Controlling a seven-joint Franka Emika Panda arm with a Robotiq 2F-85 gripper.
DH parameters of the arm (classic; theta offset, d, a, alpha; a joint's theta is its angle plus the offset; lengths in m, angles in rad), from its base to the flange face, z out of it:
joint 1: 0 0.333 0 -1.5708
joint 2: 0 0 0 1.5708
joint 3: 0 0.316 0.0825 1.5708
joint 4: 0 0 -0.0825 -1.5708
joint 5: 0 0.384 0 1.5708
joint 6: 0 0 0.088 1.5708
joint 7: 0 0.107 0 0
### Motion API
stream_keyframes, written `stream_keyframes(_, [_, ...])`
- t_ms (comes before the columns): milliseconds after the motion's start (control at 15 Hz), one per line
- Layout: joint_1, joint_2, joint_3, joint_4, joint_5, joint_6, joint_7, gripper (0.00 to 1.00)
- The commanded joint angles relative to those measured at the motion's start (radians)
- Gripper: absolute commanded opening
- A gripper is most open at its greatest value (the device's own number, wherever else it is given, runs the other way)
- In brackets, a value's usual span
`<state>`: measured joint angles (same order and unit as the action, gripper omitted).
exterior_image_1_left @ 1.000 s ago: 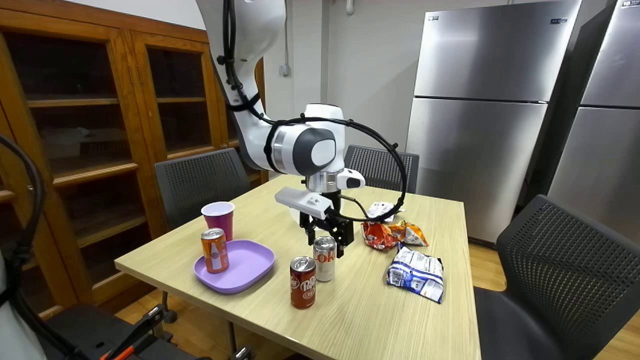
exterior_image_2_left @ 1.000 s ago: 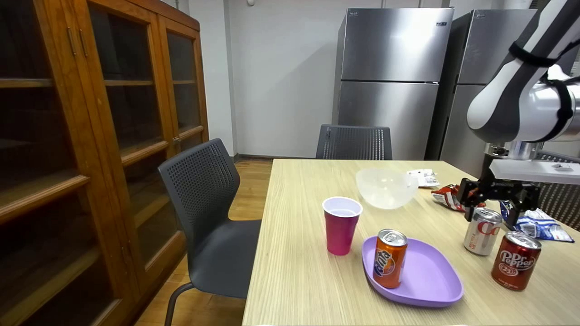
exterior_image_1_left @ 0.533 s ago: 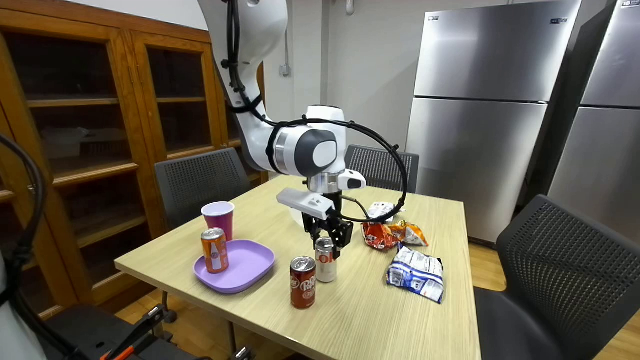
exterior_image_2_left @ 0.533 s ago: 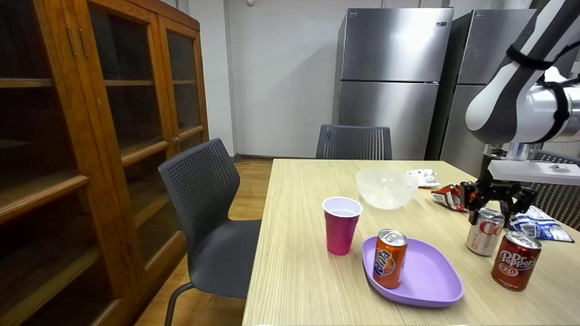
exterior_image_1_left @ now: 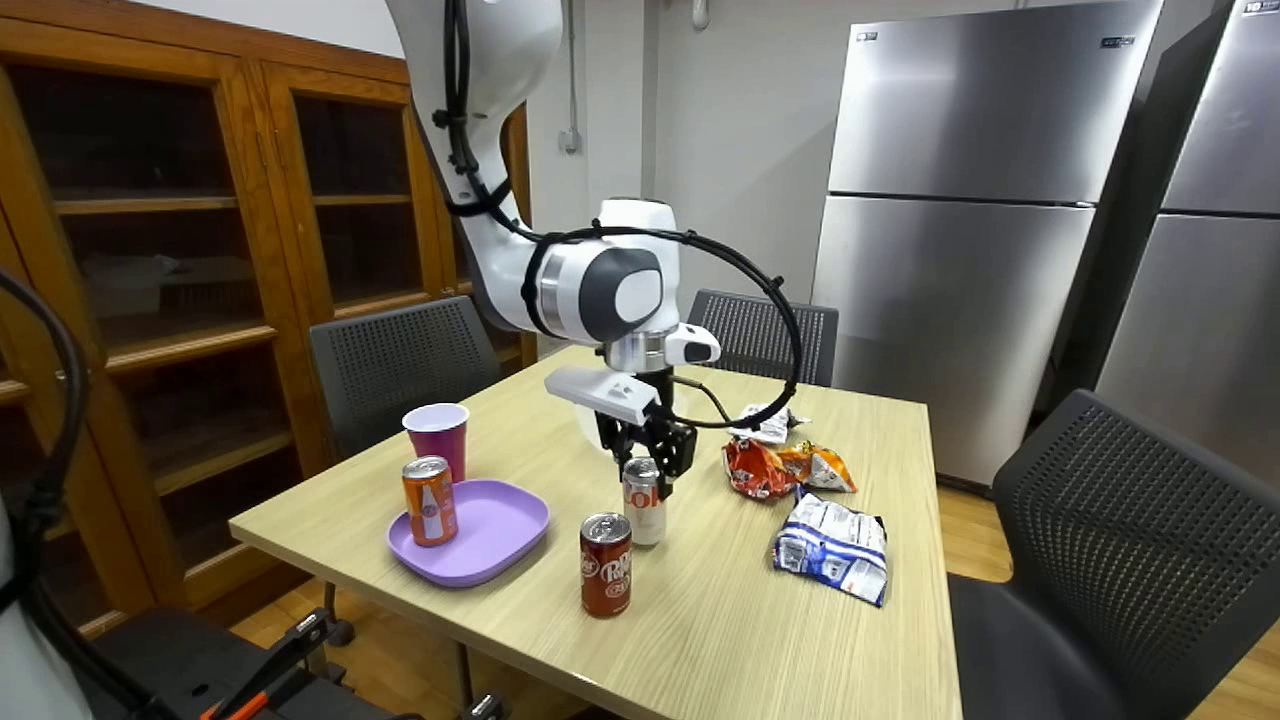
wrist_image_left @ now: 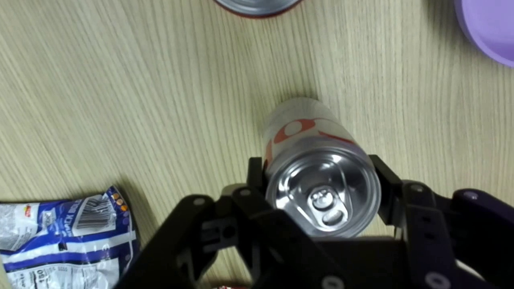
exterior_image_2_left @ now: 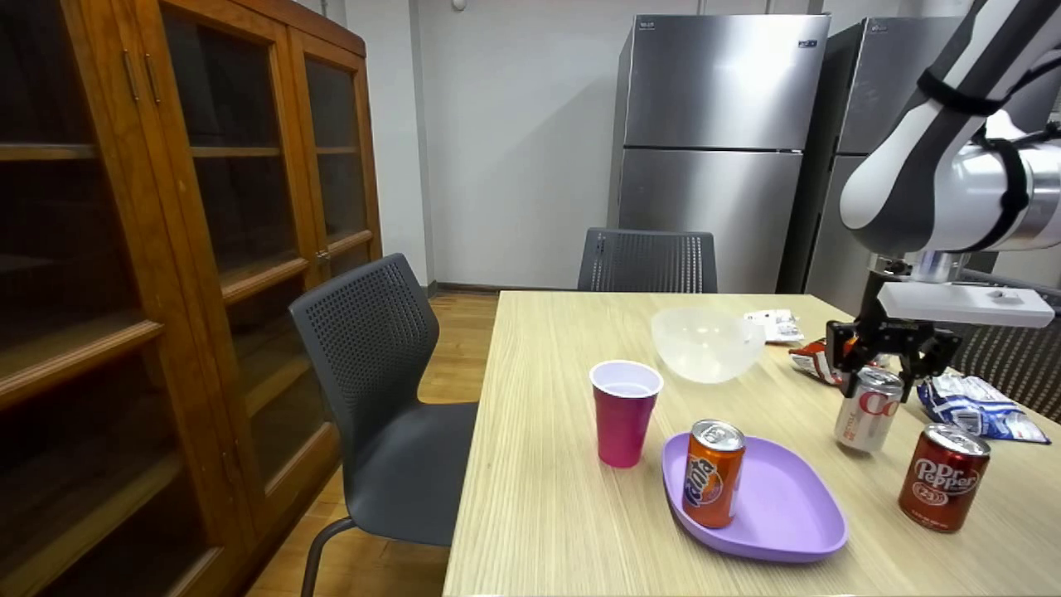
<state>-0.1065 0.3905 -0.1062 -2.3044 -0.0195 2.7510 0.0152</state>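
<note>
Pale wood grain marks the table (exterior_image_1_left: 780,650), set before a glass-fronted wooden cabinet (exterior_image_2_left: 124,274) and a steel refrigerator (exterior_image_2_left: 713,224). Above its surface the gripper (exterior_image_2_left: 877,388) has a silver can (wrist_image_left: 315,160) pinched near the top, its fingers (wrist_image_left: 255,176) drawn in to the can's width and pressing on opposite sides. A second ago they stood wider, with a gap beside the can; that gap is gone, and can and gripper now appear higher up in both exterior views (a lift or a slide, the pictures do not settle which). The can is upright, with large red lettering that begins "Co", smaller "RECYCLE ME" print beside it, and a shiny lid whose pull tab lies flat. Nearest to it, apart and unmoved, stands a dark red Dr Pepper can (exterior_image_1_left: 606,565). A blue-and-white snack bag (exterior_image_1_left: 832,545) and a crumpled red bag (exterior_image_1_left: 757,470) lie near. Farther out, an orange Fanta can (exterior_image_2_left: 713,474) stands on a purple plate (exterior_image_2_left: 787,514), with a magenta cup (exterior_image_2_left: 624,419) near the plate and a translucent bowl (exterior_image_2_left: 707,347) beyond the cup, all unchanged.
</note>
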Motion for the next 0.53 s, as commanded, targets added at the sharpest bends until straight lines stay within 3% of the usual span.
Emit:
stream_keyframes(0, [0.019,-0.083,0.012,-0.059,-0.009,0.024,-0.014,0.38])
stream_keyframes(467, [0.099,-0.194,0.044,-0.171,-0.031,0.066,0.006,0.38])
